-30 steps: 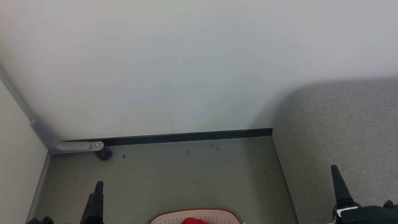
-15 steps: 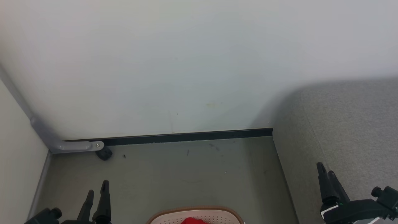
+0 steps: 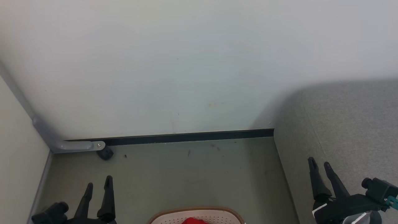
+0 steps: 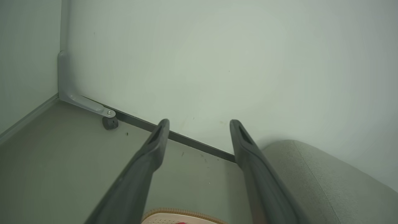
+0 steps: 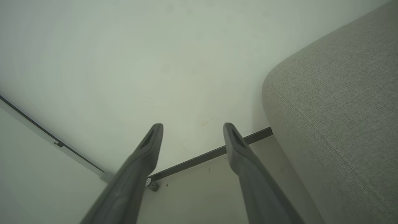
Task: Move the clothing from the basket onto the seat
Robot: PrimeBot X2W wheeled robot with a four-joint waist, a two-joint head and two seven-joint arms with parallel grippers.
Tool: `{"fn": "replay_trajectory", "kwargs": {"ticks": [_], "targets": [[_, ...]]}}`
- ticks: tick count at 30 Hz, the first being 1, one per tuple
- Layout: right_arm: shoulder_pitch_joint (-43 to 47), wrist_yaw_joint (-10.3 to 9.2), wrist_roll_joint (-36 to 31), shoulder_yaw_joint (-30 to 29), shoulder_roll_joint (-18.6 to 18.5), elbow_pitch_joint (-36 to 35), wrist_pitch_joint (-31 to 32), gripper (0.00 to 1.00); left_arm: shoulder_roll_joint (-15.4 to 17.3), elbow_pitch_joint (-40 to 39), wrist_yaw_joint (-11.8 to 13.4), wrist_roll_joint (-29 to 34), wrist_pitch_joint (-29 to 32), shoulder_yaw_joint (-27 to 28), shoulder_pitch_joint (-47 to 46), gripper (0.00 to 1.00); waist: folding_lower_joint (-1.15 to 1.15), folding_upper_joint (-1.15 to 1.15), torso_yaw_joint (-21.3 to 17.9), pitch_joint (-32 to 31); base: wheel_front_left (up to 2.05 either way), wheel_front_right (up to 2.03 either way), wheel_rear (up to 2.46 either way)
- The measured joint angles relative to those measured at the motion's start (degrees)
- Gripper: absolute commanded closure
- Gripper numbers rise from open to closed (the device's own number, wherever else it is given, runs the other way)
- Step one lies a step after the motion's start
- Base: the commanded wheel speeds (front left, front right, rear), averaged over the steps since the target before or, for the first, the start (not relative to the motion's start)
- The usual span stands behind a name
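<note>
A plain pale wall [image 3: 186, 62] is seen across the back, met by a greenish-grey floor [image 3: 186, 174]. The grey seat [image 3: 351, 124] is parked on the right, up against that wall. Both grippers are held low, fingers spread wide and empty: the left gripper [image 3: 99, 181] over the floor, the right gripper [image 3: 318, 161] by the seat's edge. The basket [image 3: 211, 215] is cut off at the bottom between them, with a bit of red clothing [image 3: 193, 221] tucked inside.
</note>
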Motion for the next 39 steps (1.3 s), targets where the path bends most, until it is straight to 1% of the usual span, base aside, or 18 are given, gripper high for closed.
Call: {"fn": "replay_trajectory", "kwargs": {"ticks": [5,8,11,27,32,39], "targets": [[0.0,-0.4,-3.1,0.8,-0.6,0.0,-1.0,0.0,0.1,-0.2,0.1,3.6,-1.0,-0.3,0.0,0.0,0.0,0.0,0.0,0.0,0.0,0.0,0.0],[-0.1,-0.41,-5.0,1.3,-0.9,0.0,-1.7,0.0,0.1,-0.4,0.1,6.3,-1.5,-0.5,0.0,0.0,0.0,0.0,0.0,0.0,0.0,0.0,0.0],[-0.3,-0.41,-6.6,1.7,-1.3,0.1,-2.1,0.0,0.2,-0.4,0.5,7.4,-2.1,-0.6,0.0,0.0,0.0,0.0,0.0,0.0,0.0,0.0,0.0],[-1.8,-0.47,-17.5,4.2,-2.5,0.4,-5.5,0.0,0.4,-1.2,0.6,20.0,-5.6,-1.6,-0.3,0.0,0.0,0.0,0.1,0.0,0.0,0.0,0.0],[-2.4,-0.47,-19.5,4.4,-2.6,0.4,-6.1,0.0,0.4,-1.2,0.5,22.3,-6.0,-1.6,-0.4,0.0,0.0,0.0,0.1,0.1,0.0,0.0,0.0],[-2.4,-0.41,-19.5,3.6,-2.4,0.6,-6.1,0.0,0.0,-1.0,0.0,22.8,-6.0,-0.9,-0.4,0.0,0.0,0.0,0.1,0.2,0.0,0.0,0.0]]}}
